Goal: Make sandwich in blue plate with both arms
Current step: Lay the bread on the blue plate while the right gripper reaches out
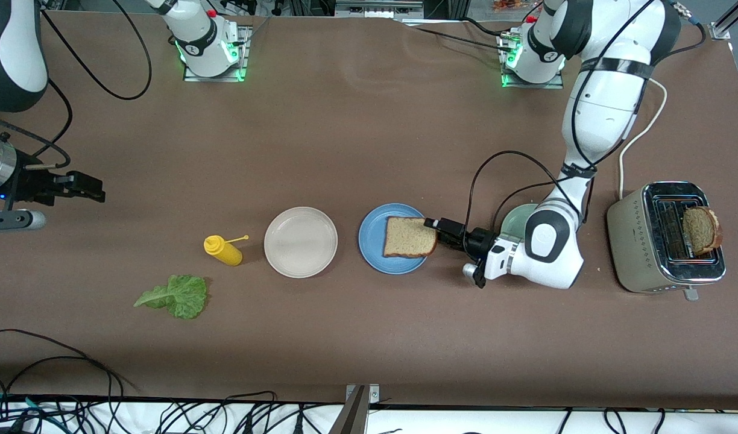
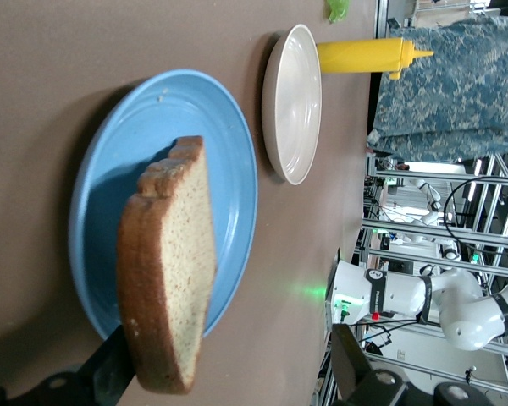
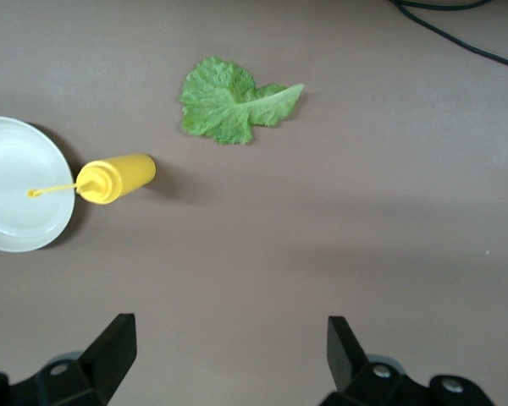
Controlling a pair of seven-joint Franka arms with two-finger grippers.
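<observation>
A square slice of brown wholemeal bread [image 1: 410,237] rests on the round mid-blue plate [image 1: 372,241], leaning over the rim toward the left arm's end of the table. The left gripper [image 1: 434,224] sits low at that edge of the plate, fingers spread wide with the slice between them, one finger [image 2: 110,368] touching the crust, not clamping.

Just beside the blue plate, toward the right arm's end, lies a round cream-white plate [image 1: 301,242], then a yellow plastic squeeze bottle [image 1: 223,249] standing upright. A ruffled green lettuce leaf [image 1: 175,295] lies nearer the front camera than the bottle.

A pale mint-green plate [image 1: 517,218] is mostly hidden under the left arm's wrist. At the left arm's end stands a beige and chrome toaster [image 1: 667,237] with a second brown slice [image 1: 700,229] in its slot.

The right gripper [image 1: 94,188] moves with fingers wide open and empty, over bare brown table [image 1: 345,132] near its end.
</observation>
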